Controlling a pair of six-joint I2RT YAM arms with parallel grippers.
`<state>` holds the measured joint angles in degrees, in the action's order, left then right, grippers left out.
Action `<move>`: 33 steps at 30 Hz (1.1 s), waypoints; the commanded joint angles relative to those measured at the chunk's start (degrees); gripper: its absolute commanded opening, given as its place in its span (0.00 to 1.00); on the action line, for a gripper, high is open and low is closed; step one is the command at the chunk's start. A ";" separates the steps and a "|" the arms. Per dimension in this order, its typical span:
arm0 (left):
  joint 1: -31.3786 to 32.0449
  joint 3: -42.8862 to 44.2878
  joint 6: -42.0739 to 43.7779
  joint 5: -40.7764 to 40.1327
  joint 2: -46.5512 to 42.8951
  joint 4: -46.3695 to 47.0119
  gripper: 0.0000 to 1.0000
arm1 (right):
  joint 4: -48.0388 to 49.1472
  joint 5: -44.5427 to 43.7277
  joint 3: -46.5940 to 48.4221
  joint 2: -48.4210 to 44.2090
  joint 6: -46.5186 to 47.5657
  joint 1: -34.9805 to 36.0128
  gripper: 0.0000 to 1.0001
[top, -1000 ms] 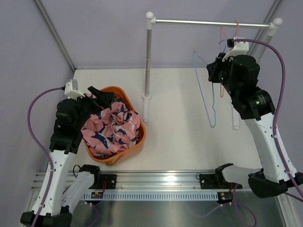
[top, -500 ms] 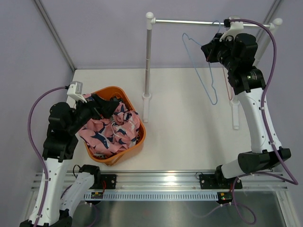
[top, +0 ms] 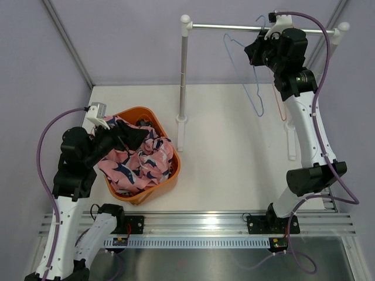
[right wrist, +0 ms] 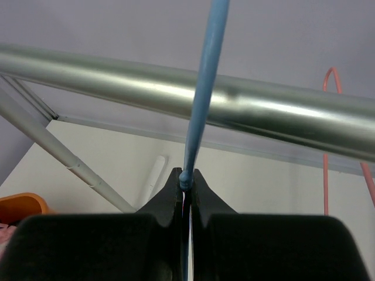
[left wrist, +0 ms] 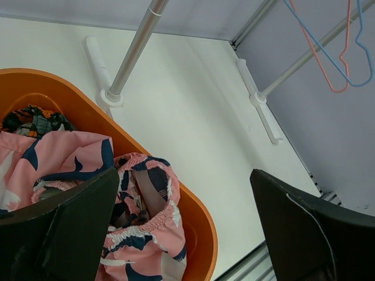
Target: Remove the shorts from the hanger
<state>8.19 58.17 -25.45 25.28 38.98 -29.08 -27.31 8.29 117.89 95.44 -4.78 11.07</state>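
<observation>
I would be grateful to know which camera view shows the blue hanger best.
Top external: the blue hanger shows in whole outline, held by the right hand beside the rail. Right wrist shows only its wire pinched in that hand; left wrist, just its lower loop.

Left tool (left wrist: 183,175) low, spread wide; right tool (right wrist: 186,178) high, clamped.

The shorts (top: 137,161) lie in the basket (top: 136,110), left of the rack (top: 183,70).
</observation>
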 commanded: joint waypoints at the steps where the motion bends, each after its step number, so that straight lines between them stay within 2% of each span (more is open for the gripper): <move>1: 0.08 1.33 0.84 2.15 -0.13 1.13 0.99 | -0.90 -1.52 2.44 1.41 0.12 -0.44 0.00; 9: 0.08 0.80 1.02 2.41 0.31 1.40 0.99 | -1.87 -1.96 -1.33 0.37 -2.78 -0.44 0.00; 14: 0.08 1.41 2.16 1.62 0.92 0.87 0.99 | -1.69 -2.41 -3.28 -1.92 -3.66 -0.44 0.07; 17: 0.08 2.47 2.95 1.18 1.36 -0.36 0.99 | -2.22 -2.49 -3.28 -3.06 -3.84 -0.44 0.25; 18: 0.08 2.56 2.95 1.18 1.36 -0.28 0.99 | -2.40 -2.58 -3.36 -3.67 -4.10 -0.44 0.40; 22: 0.08 2.21 3.13 0.65 1.53 -0.10 0.99 | -4.23 -3.20 -2.75 -5.00 -4.89 -0.44 0.60; 27: 0.08 2.12 3.65 -0.05 1.62 -0.28 0.99 | -4.68 -3.11 -5.64 -9.90 -6.20 -0.43 0.78; 28: 0.08 2.03 3.83 -0.31 1.54 -0.27 0.99 | -3.90 -3.02 -6.78 -11.05 -6.56 -0.44 0.91; 29: 0.08 1.86 3.92 -0.49 1.45 -0.27 0.99 | -3.54 -3.11 -9.40 -12.46 -6.82 -0.35 0.99; 33: 0.51 0.19 4.97 -2.24 0.66 0.42 0.99 | -2.66 -3.28 -17.67 -21.49 -10.33 -0.44 1.00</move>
<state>8.25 58.15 -22.13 24.60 40.53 -30.39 -31.42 5.48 104.57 80.95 -11.84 11.05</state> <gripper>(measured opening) 0.988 0.992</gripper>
